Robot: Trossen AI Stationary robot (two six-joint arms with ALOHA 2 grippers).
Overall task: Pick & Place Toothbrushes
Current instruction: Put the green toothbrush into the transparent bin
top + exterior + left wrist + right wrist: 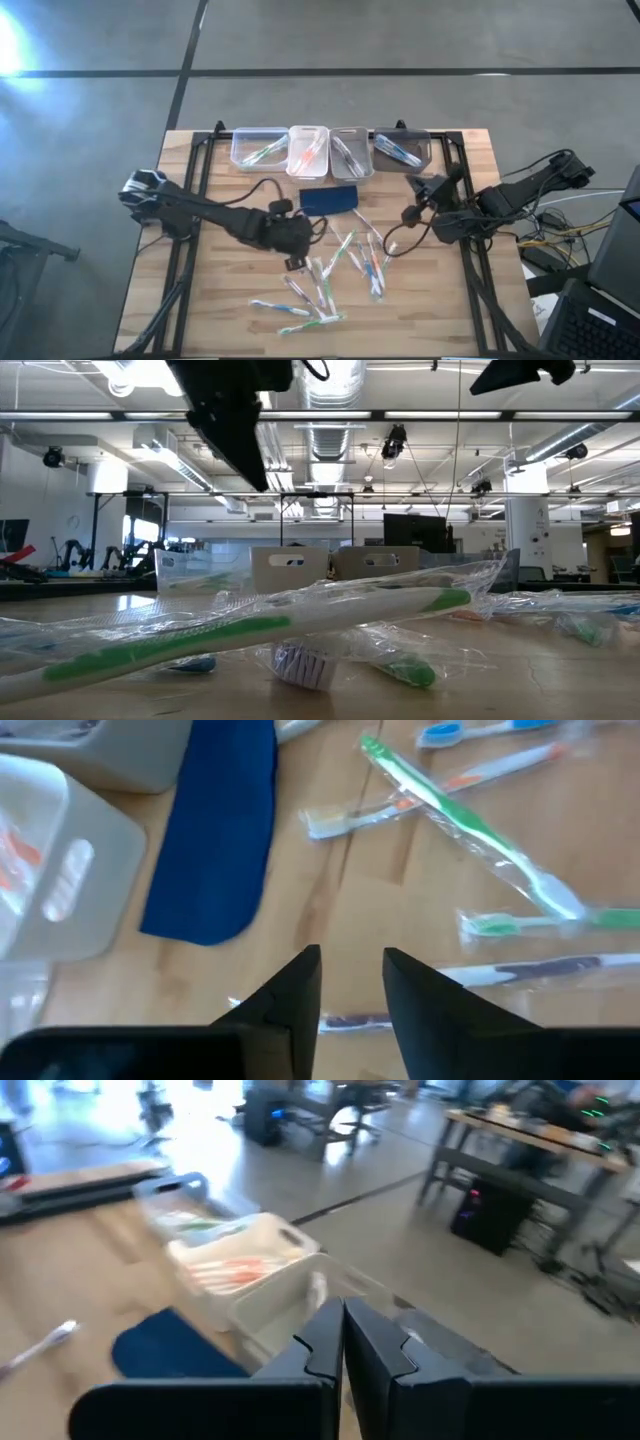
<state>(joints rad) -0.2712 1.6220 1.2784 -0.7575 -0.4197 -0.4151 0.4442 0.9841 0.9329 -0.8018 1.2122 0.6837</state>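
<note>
I see the toothbrushes point(335, 270) scattered loose on the table point(220, 300) toward its near side, most still in clear wrappers; more lie inside the 4 bins point(330, 150) lined along the far edge. A blue pad point(328, 199) sits just in front of the bins. My left gripper point(297, 262) hangs over the far-left part of the pile, fingers point(300, 990) slightly parted with nothing between them. My right gripper point(413, 184) is up near the rightmost bin, fingers pressed together, empty.
</note>
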